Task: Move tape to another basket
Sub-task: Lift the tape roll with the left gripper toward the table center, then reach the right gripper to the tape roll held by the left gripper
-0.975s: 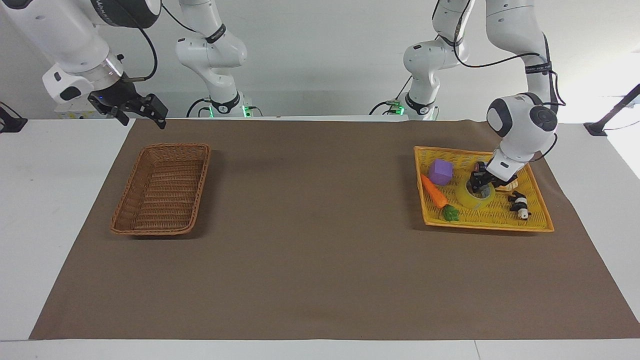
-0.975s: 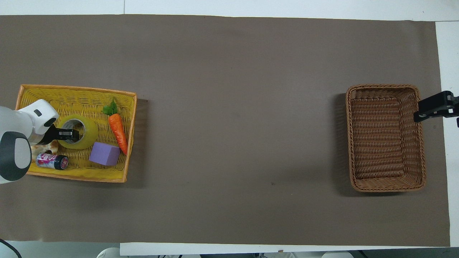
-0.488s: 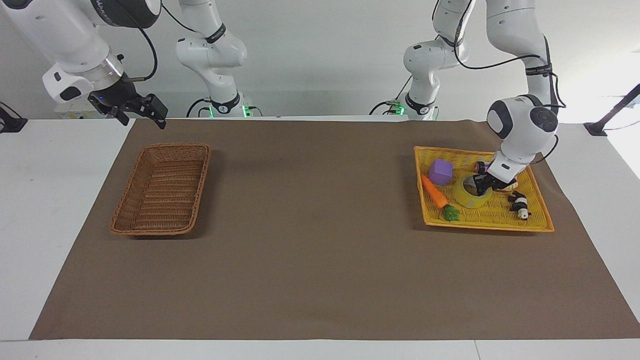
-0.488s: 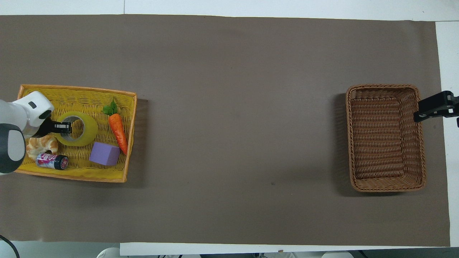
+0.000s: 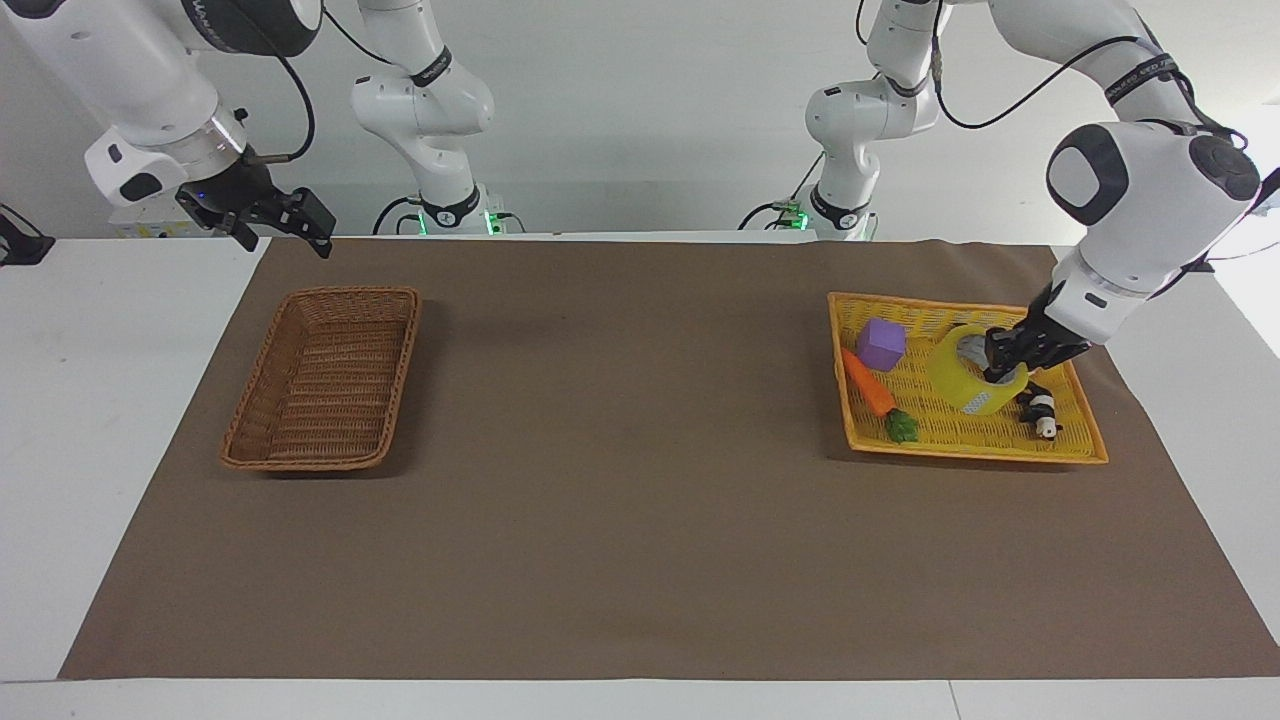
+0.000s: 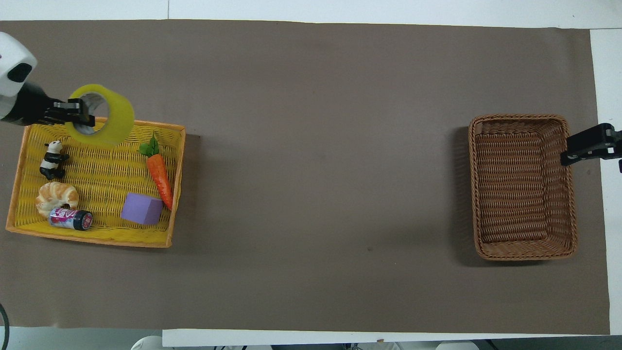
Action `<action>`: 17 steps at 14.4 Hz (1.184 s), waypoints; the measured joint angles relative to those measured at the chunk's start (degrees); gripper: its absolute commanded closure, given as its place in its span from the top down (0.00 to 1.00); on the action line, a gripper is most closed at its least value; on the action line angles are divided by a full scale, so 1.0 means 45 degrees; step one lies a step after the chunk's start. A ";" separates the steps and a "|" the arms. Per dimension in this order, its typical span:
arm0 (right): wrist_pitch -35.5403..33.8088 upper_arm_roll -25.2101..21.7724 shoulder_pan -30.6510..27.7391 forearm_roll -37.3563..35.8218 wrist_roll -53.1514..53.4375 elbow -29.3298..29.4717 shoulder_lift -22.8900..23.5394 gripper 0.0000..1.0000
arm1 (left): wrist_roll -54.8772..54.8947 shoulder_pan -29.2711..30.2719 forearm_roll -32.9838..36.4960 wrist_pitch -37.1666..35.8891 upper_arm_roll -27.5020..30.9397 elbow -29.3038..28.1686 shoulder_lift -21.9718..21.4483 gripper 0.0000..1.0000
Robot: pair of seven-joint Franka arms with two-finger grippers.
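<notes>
The yellow tape [image 5: 950, 378] hangs tilted a little above the yellow tray [image 5: 975, 455], over the tray's edge farthest from the robots. My left gripper [image 5: 1000, 372] is shut on the tape's wall, one finger inside the pale core. In the overhead view the tape [image 6: 119, 119] and left gripper [image 6: 85, 114] show over that same tray edge [image 6: 92, 239]. The dark brown wicker basket [image 5: 300, 462] [image 6: 522, 117] sits empty at the right arm's end of the table. My right gripper [image 5: 285, 228] [image 6: 590, 144] waits open in the air beside it.
In the yellow tray lie a carrot [image 6: 159, 174], a purple cube [image 6: 141, 208], a panda figure [image 6: 52, 159], a croissant [image 6: 57, 196] and a small can [image 6: 70, 218]. A brown mat [image 6: 316, 170] covers the table between tray and basket.
My left gripper has lifted the tape off the tray floor and carried it away from the robots. The panda and croissant are now uncovered. The right arm has not moved.
</notes>
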 measured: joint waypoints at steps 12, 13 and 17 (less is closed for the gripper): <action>0.0345 -0.0146 -0.0291 0.3061 -0.1978 -0.0282 -0.0159 1.00 | -0.3556 -0.5014 -0.1504 0.2587 -0.0100 0.0177 0.0378 0.00; 0.0664 -0.0146 -0.0365 0.3993 -0.2364 -0.0546 -0.0170 1.00 | -0.3556 -0.5036 -0.1506 0.2654 -0.0100 0.0177 0.0379 0.00; 0.1982 -0.0100 -0.0377 0.8586 -0.3094 -0.2302 -0.0148 1.00 | -0.3556 -0.5036 -0.1506 0.2671 -0.0038 0.0177 0.0392 0.00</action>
